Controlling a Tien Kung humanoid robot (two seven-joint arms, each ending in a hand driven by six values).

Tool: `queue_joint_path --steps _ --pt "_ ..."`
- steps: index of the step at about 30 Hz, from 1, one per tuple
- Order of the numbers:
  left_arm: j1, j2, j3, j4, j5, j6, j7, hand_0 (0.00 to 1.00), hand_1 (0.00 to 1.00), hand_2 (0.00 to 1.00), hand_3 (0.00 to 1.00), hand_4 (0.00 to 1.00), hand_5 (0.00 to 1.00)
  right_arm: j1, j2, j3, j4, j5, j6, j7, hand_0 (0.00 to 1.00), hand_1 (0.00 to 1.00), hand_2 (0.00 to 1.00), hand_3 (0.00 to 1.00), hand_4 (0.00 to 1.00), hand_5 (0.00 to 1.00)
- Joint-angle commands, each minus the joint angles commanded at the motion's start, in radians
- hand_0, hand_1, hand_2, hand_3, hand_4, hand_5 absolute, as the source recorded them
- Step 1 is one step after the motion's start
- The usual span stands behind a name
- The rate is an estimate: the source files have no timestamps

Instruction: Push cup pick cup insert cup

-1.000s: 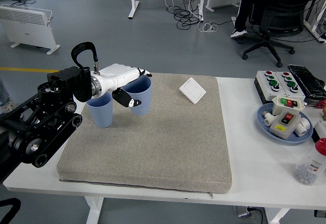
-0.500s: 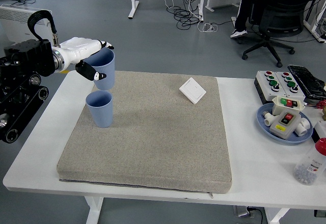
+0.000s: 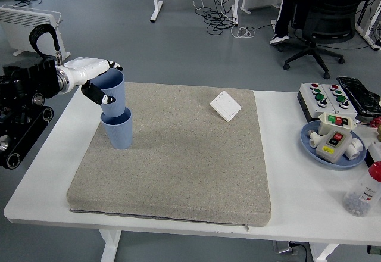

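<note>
Head view, upper left of frame: we see left hand [image 3: 95,74] gripping upper blue cup [image 3: 111,92], its base inside lower blue cup [image 3: 118,130] (on grey mat [image 3: 178,155]).

left arm [image 3: 24,113]: black, built of blocky metal segments with round joint caps and small silver screw heads
wrist: silver-grey ring where the black forearm meets the hand
left hand [image 3: 89,74]: glossy white shell with black fingertips and black pads along the fingers
cable [image 3: 43,36]: thick black hose looping up over the wrist in an arch and ending in a thin metal fitting
markings: none legible at this size
</note>
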State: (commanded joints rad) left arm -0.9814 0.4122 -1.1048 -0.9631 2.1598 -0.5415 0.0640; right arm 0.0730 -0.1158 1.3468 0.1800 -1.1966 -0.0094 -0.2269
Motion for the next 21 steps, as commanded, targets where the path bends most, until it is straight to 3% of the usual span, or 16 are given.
queue_joint_path --steps 21 --pt "0.004 -0.016 0.015 0.04 -0.022 0.002 -0.003 0.418 0.424 0.396 0.429 0.533 0.002 0.001 -0.001 -0.001 0.0 0.0 0.001 0.0 0.696 0.59 0.613 0.545 0.108 0.428"
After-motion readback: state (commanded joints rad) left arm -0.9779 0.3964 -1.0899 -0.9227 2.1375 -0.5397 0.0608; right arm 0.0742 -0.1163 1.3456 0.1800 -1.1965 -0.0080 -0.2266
